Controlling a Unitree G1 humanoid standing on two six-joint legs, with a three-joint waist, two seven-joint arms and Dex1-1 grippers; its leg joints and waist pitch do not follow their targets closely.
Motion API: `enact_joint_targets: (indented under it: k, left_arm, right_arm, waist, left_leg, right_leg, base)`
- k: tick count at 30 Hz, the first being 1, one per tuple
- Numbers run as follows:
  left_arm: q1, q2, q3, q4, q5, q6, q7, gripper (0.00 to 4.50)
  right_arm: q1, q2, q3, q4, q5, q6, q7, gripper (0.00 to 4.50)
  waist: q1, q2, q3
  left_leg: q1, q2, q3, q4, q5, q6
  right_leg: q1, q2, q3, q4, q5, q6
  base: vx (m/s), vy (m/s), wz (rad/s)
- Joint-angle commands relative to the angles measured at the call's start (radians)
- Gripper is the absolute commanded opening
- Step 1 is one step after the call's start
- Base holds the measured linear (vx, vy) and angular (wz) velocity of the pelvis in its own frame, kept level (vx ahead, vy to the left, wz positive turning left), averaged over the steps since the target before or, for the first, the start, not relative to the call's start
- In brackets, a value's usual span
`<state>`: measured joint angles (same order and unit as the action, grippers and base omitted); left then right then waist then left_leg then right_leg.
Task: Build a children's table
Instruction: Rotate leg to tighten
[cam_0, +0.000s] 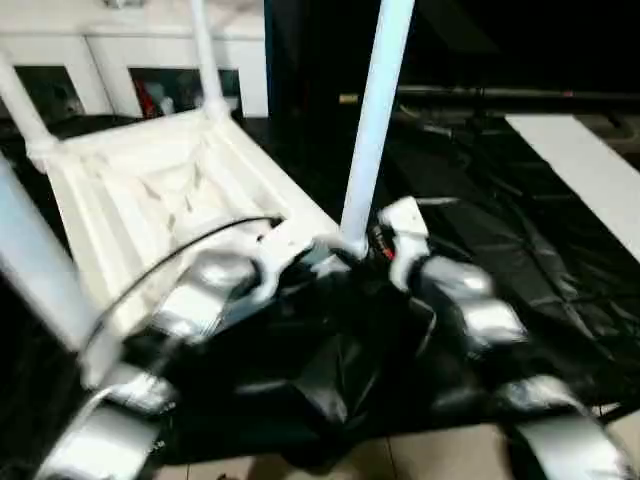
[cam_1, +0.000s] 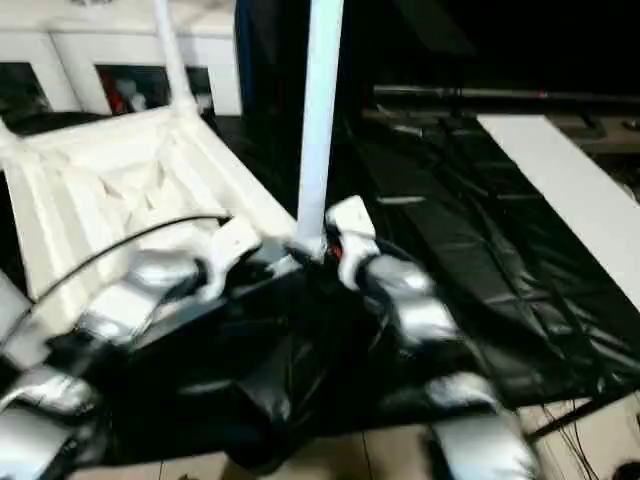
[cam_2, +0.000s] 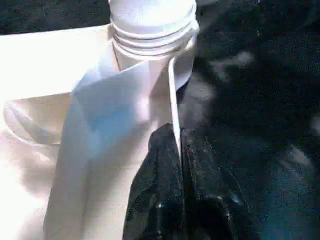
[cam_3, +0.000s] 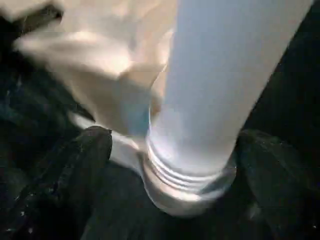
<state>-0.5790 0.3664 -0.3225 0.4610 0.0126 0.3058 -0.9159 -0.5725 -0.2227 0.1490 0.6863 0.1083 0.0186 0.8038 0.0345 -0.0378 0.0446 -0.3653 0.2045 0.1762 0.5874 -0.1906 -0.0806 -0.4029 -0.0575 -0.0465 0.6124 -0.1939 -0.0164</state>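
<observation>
The children's table top (cam_0: 150, 190) lies upside down on a black sheet, ribbed underside up. A white leg (cam_0: 375, 120) stands upright in its near right corner socket (cam_2: 152, 27). Other legs rise at the far corner (cam_0: 205, 60), the far left (cam_0: 25, 110) and the near left (cam_0: 40, 270). My left gripper (cam_2: 179, 135) is shut on the thin rim of the table top, just beside that socket. My right gripper (cam_3: 175, 150) is open around the threaded base of the near right leg (cam_3: 220, 80). Its two black fingers (cam_3: 85, 160) stand apart on either side, with gaps to the leg.
A white cabinet with glass doors (cam_0: 130, 50) stands behind the table. A long white board (cam_0: 590, 170) lies on the right of the crumpled black sheet (cam_0: 500, 230). A dark rod (cam_0: 500, 95) runs across the back. Tiled floor (cam_0: 430, 455) shows at the near edge.
</observation>
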Motion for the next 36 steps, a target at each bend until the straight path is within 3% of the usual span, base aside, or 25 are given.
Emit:
enact_joint_targets:
  k: [1, 3, 5, 11, 15, 30, 31, 34, 35, 36]
  left_arm:
    - [0.024, 0.002, -0.053, -0.016, -0.011, -0.005, -0.076, 0.00]
    - [0.042, 0.021, -0.047, -0.061, -0.060, 0.028, -0.142, 0.00]
    - [0.050, 0.035, -0.048, -0.082, -0.074, 0.028, -0.174, 0.00]
    - [0.064, 0.061, -0.039, -0.111, -0.078, 0.035, -0.216, 0.00]
    - [0.076, 0.081, -0.034, -0.131, -0.085, 0.046, -0.234, 0.00]
    - [0.091, 0.095, -0.033, -0.152, -0.087, 0.068, -0.264, 0.00]
    - [0.091, 0.095, -0.034, -0.152, -0.087, 0.069, -0.264, 0.00]
    - [0.089, 0.077, -0.029, -0.128, -0.072, 0.071, -0.224, 0.00]
    - [0.083, 0.062, -0.022, -0.109, -0.064, 0.071, -0.193, 0.00]
    - [0.073, 0.041, -0.014, -0.082, -0.053, 0.068, -0.151, 0.00]
  right_arm:
    - [0.004, -0.005, 0.024, -0.032, -0.008, -0.010, 0.072, 4.23]
    - [0.016, -0.030, 0.024, -0.049, -0.009, -0.018, 0.110, 4.23]
    - [0.026, -0.044, 0.027, -0.060, -0.010, -0.024, 0.130, 4.23]
    - [0.068, -0.081, 0.050, -0.121, 0.027, 0.016, 0.217, 4.23]
    - [0.080, -0.091, 0.061, -0.116, 0.013, 0.015, 0.253, 3.66]
    - [0.086, -0.078, 0.043, -0.118, 0.028, 0.027, 0.256, 2.70]
    - [0.086, -0.073, 0.038, -0.113, 0.031, 0.028, 0.246, 2.67]
    - [0.037, 0.010, -0.076, -0.006, 0.070, 0.060, 0.021, 2.65]
    - [0.020, 0.027, -0.098, 0.035, 0.063, 0.061, -0.059, 2.64]
    - [0.004, 0.042, -0.110, 0.077, 0.047, 0.059, -0.142, 2.64]
  waist:
    - [0.003, 0.003, -0.065]
    - [0.003, 0.002, -0.061]
    - [0.007, 0.003, -0.059]
    - [0.017, 0.002, -0.056]
    - [0.017, -0.001, -0.057]
    - [0.017, 0.002, -0.060]
    - [0.017, 0.002, -0.060]
    - [0.013, 0.005, -0.059]
    - [0.004, 0.004, -0.057]
    - [-0.004, 0.004, -0.056]
  left_leg:
    - [0.007, 0.027, 0.001, -0.057, -0.095, 0.068]
    - [0.005, 0.026, 0.001, -0.059, -0.089, 0.079]
    - [0.011, 0.029, 0.003, -0.059, -0.107, 0.076]
    - [0.013, 0.030, 0.003, -0.063, -0.137, 0.050]
    - [0.013, 0.029, 0.004, -0.062, -0.138, 0.044]
    - [0.011, 0.027, 0.003, -0.059, -0.110, 0.047]
    - [0.011, 0.027, 0.004, -0.059, -0.105, 0.049]
    - [0.011, 0.027, 0.004, -0.060, -0.114, 0.043]
    - [0.007, 0.026, 0.001, -0.064, -0.130, 0.026]
    - [0.011, 0.025, 0.001, -0.064, -0.159, 0.009]
  right_leg:
    - [0.054, -0.069, 0.044, -0.056, -0.040, -0.245]
    - [0.053, -0.068, 0.042, -0.054, -0.018, -0.258]
    - [0.050, -0.069, 0.043, -0.058, -0.046, -0.258]
    - [0.051, -0.070, 0.044, -0.061, -0.099, -0.233]
    - [0.050, -0.070, 0.045, -0.063, -0.117, -0.227]
    - [0.054, -0.068, 0.044, -0.056, -0.073, -0.237]
    - [0.054, -0.068, 0.044, -0.055, -0.062, -0.240]
    - [0.051, -0.070, 0.045, -0.058, -0.076, -0.243]
    - [0.054, -0.069, 0.043, -0.059, -0.105, -0.239]
    - [0.050, -0.069, 0.043, -0.064, -0.147, -0.231]
  base:
    - [0.000, 0.000, 0.00]
    - [0.000, 0.000, 0.00]
    - [0.000, 0.000, 0.00]
    - [0.000, 0.000, 0.00]
    - [0.000, 0.000, 0.00]
    - [0.000, 0.000, 0.00]
    - [0.000, 0.000, 0.00]
    - [0.000, 0.000, 0.00]
    - [0.000, 0.000, 0.00]
    - [0.000, 0.000, 0.00]
